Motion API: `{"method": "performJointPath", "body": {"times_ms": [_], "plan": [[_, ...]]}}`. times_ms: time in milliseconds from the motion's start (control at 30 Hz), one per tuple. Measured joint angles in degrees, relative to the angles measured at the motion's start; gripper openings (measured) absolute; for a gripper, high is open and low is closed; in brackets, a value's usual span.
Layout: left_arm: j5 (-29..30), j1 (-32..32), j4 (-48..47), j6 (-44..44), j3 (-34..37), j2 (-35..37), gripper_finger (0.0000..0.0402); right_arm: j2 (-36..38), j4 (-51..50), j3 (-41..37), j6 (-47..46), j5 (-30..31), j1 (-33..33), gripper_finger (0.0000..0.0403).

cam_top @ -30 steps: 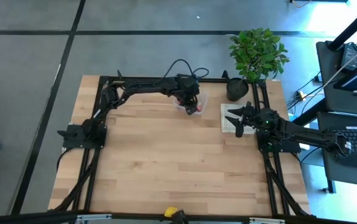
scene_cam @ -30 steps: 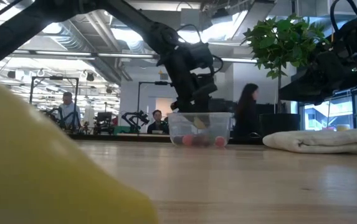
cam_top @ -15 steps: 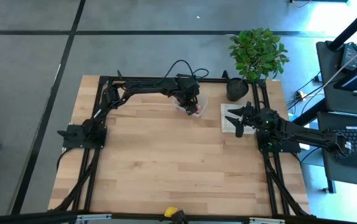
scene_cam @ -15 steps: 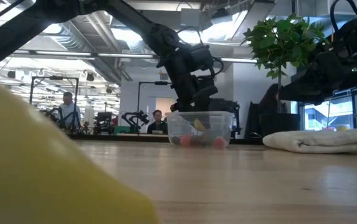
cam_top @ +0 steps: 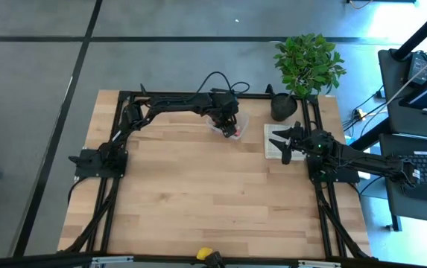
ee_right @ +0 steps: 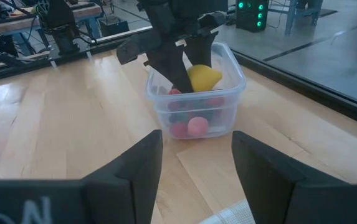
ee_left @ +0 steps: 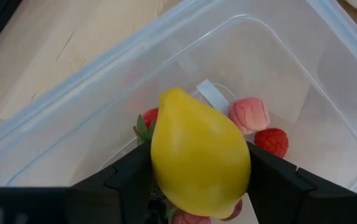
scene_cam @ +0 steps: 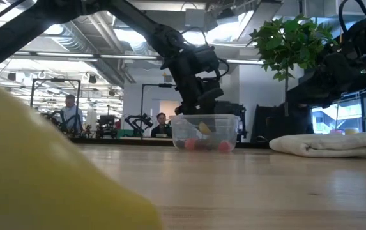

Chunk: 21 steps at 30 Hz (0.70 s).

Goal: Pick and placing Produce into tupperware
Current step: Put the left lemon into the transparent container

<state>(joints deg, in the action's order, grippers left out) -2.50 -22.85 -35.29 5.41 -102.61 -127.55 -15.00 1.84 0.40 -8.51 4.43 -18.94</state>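
Lowered into tupperware [scene_cam: 205, 132], left gripper [ee_left: 198, 186] jaws hold lemon [ee_left: 198, 160]; berries [ee_left: 256, 124] beneath.

Left pincer [ee_left: 198, 186] lowered, fingers spread; right pincer [ee_right: 194, 162] idle, fingers apart.

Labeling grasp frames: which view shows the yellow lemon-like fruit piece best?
Left wrist view: the yellow lemon-like fruit piece fills the frame between the left end effector fingers, above the clear plastic box. Right wrist shows it smaller; low view a sliver; high view hides it.
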Motion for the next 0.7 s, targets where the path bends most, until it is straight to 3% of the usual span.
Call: {"method": "performJointPath", "body": {"times_ms": [700], "plan": [[0.08,0.05,0.5,0.01,0.0,0.04,0.0243,0.01,-0.02,0.01,0.0,0.0,0.0,0.0195]]}}
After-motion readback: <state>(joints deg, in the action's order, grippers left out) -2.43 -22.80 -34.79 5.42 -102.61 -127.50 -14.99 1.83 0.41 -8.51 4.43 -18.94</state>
